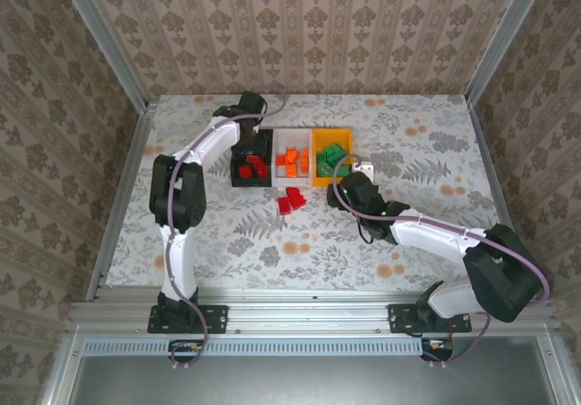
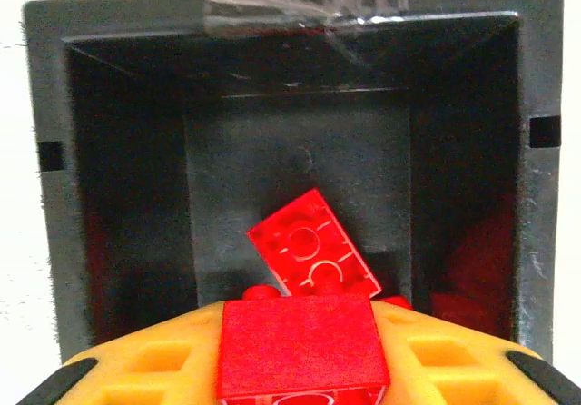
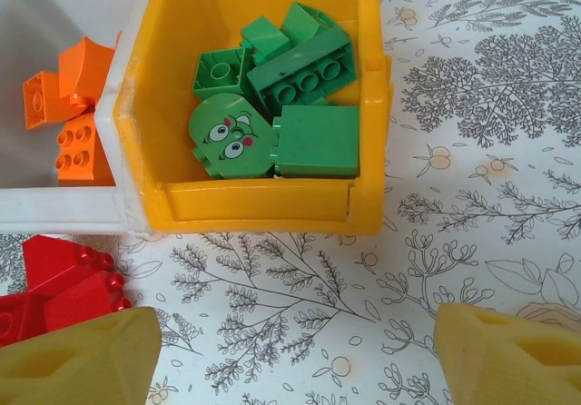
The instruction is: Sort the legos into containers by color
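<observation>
**Red brick (image 2: 300, 355) poised over the black bin (image 2: 54, 242)**

Yellow fingers (image 2: 136, 364) of the left gripper (image 2: 300, 332) sit flush against both sides of the red brick, gripping it above the bin floor, where a second red piece (image 2: 313, 255) lies tilted. Released crookedly, it could catch the near wall and tumble out.

The right gripper (image 3: 295, 350) stands wide and empty before the yellow bin (image 3: 263, 214). A careless move could shove the loose red bricks (image 3: 64, 291) against the white bin (image 3: 54, 210).

The top view shows the three bins side by side, while the right wrist view picks out individual green pieces (image 3: 272, 105).

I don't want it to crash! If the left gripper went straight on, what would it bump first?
Probably the tilted red brick in the black bin, just beyond the held brick in the left gripper; depth unclear.
</observation>
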`<control>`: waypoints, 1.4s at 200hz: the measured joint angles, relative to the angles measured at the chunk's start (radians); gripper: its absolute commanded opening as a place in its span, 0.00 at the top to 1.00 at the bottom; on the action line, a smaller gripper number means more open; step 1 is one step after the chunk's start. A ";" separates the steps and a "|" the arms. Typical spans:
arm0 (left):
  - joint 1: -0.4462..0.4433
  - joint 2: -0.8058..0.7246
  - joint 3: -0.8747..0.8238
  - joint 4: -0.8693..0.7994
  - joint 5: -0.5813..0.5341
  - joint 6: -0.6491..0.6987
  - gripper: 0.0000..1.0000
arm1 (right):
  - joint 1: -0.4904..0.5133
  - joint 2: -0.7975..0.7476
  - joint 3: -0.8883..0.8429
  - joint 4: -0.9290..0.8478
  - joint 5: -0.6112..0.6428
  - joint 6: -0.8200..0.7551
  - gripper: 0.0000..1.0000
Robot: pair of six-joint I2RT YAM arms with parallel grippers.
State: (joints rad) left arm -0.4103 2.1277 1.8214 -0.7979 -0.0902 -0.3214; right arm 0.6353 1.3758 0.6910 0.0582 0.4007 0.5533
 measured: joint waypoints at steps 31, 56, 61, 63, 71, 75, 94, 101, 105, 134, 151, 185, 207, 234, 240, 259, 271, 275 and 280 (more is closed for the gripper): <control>-0.005 -0.005 0.028 -0.015 0.018 -0.011 0.23 | 0.000 0.000 0.000 0.000 -0.005 0.000 0.17; -0.025 -0.051 0.008 -0.020 0.026 -0.015 0.14 | 0.000 0.000 0.000 0.000 -0.008 0.000 0.18; -0.035 -0.077 -0.014 -0.011 0.024 -0.020 0.09 | 0.000 0.000 0.000 0.000 -0.008 0.000 0.18; -0.042 -0.093 -0.027 -0.007 0.025 -0.018 0.08 | 0.000 0.000 0.000 0.000 -0.008 0.000 0.18; -0.069 -0.161 -0.093 0.023 0.024 -0.033 0.04 | 0.000 0.000 0.000 0.000 -0.008 0.000 0.18; -0.083 -0.194 -0.122 0.030 0.027 -0.039 0.02 | 0.000 0.000 0.000 0.000 -0.008 0.000 0.18; -0.177 -0.364 -0.281 0.091 0.044 -0.102 0.00 | 0.000 -0.004 0.000 -0.002 -0.003 0.001 0.18; -0.216 -0.409 -0.335 0.119 0.055 -0.134 0.00 | 0.000 -0.010 0.000 -0.003 0.003 0.001 0.18; -0.238 -0.429 -0.365 0.135 0.062 -0.156 0.00 | 0.000 -0.015 0.000 -0.003 0.009 0.001 0.18; -0.320 -0.411 -0.524 0.214 0.083 -0.288 0.09 | 0.000 -0.062 -0.001 -0.002 0.039 0.005 0.18; -0.338 -0.335 -0.576 0.225 0.081 -0.347 0.14 | 0.000 -0.074 -0.001 -0.002 0.044 0.009 0.19; -0.370 -0.256 -0.590 0.224 0.034 -0.417 0.26 | 0.000 -0.074 -0.002 -0.003 0.046 0.014 0.18; -0.383 -0.258 -0.590 0.237 0.005 -0.441 0.39 | 0.000 -0.074 -0.002 -0.003 0.046 0.020 0.19; -0.383 -0.258 -0.591 0.246 -0.027 -0.454 0.53 | 0.000 -0.074 -0.002 -0.003 0.046 0.023 0.19; -0.382 -0.258 -0.593 0.248 -0.032 -0.458 0.55 | 0.000 -0.074 -0.002 -0.003 0.046 0.023 0.19; -0.381 -0.258 -0.604 0.254 -0.043 -0.462 0.60 | 0.000 -0.074 -0.002 -0.003 0.045 0.024 0.19; -0.381 -0.258 -0.613 0.254 -0.049 -0.461 0.62 | 0.000 -0.074 -0.002 -0.003 0.045 0.023 0.19; -0.381 -0.258 -0.615 0.255 -0.050 -0.461 0.63 | 0.000 -0.074 -0.002 -0.003 0.045 0.024 0.19; -0.381 -0.258 -0.618 0.256 -0.051 -0.461 0.63 | 0.000 -0.074 -0.002 -0.003 0.045 0.023 0.19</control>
State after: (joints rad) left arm -0.7918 1.8698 1.2034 -0.5419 -0.1417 -0.7826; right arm 0.6357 1.3022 0.6895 0.0551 0.4461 0.5766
